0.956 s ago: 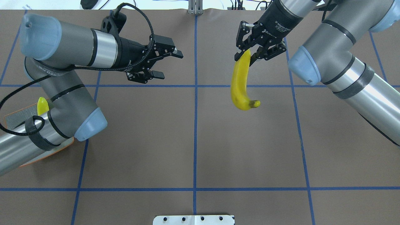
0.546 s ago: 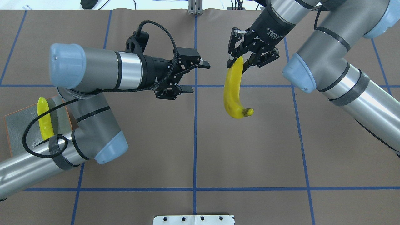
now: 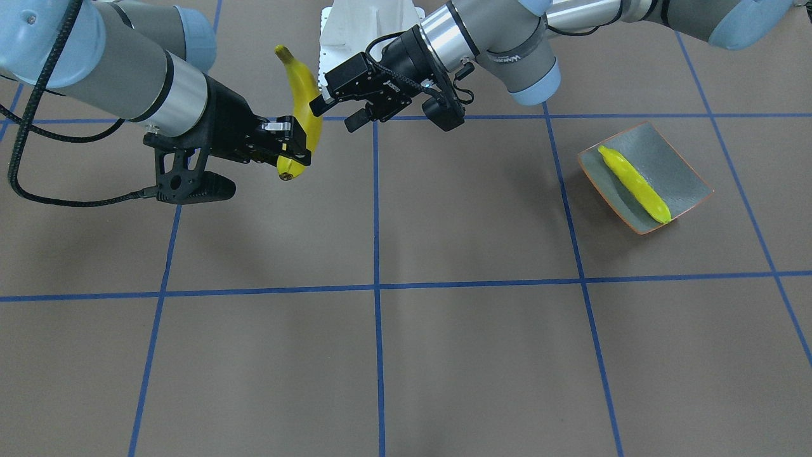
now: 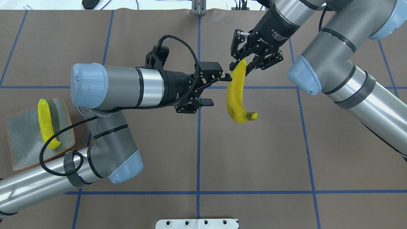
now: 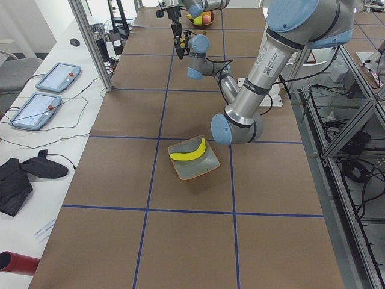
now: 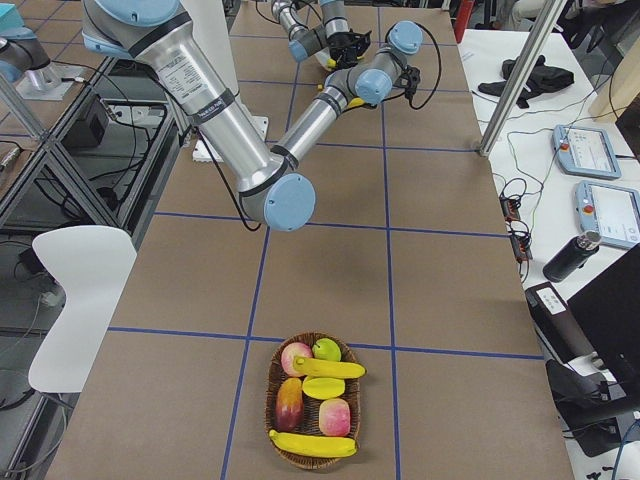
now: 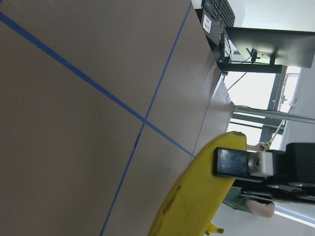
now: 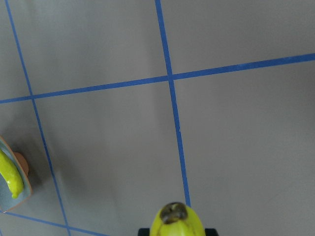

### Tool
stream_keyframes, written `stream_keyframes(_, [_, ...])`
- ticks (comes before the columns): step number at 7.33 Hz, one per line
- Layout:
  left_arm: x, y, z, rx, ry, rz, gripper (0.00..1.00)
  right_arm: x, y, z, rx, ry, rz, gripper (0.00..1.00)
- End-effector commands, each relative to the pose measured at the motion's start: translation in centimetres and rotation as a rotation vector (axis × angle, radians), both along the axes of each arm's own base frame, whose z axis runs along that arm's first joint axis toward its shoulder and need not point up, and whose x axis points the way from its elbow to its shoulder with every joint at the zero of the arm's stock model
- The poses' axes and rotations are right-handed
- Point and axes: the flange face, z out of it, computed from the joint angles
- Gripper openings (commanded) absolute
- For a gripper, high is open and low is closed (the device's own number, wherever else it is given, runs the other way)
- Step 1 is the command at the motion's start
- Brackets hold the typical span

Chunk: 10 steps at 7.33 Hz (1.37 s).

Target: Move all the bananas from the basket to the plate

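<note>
Brown table [image 4: 254,152], blue tape grid. We find the R gripper [image 4: 243,63] clamped on one end of a banana [image 4: 235,95]. The fruit hangs clear of the table near centre, its dark free tip pointing away from the gripper. L gripper [image 4: 219,89] is spread wide beside the banana's upper half. One fingertip [image 4: 226,77] sits at the fruit's side, the other finger short of it; contact we cannot confirm. In the L wrist view the banana fills the lower frame w/ a finger pad in front of it. Plate [image 4: 19,136] sits at the table's L end, apart from both grippers, w/ a second banana [image 4: 46,122] lying in it. Basket [image 6: 272,400] sits at the R end, well apart from the plate, holding two more bananas [image 6: 330,368] plus other fruit [image 6: 290,403].
</note>
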Motion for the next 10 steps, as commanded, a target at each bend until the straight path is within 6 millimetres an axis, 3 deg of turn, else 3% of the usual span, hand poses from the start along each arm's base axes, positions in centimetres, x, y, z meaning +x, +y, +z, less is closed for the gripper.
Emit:
stream_keyframes(1, [1.5,0.2,-1.0,0.003,0.004,0.011,1.00,0.2,0.4,-0.2,-0.003,-0.011,-0.014,0.00])
stream_keyframes(6, [3.6,1.1,-1.3,0.001,-0.005,0.038,0.99,0.1,0.4,-0.1,-0.002,-0.011,-0.014,0.00])
stream_keyframes(8, [3.5,1.1,-1.8,0.003,0.003,0.037,0.94,0.2,0.4,0.2,-0.006,-0.009,-0.014,0.00])
stream_keyframes(9, [3.5,1.1,-1.8,0.004,0.004,0.038,0.78,0.2,0.4,0.3,-0.006,-0.009,-0.014,0.00])
stream_keyframes(10, [3.5,1.1,-2.0,0.005,0.005,0.038,0.53,0.1,0.4,0.3,-0.006,-0.009,-0.014,0.00])
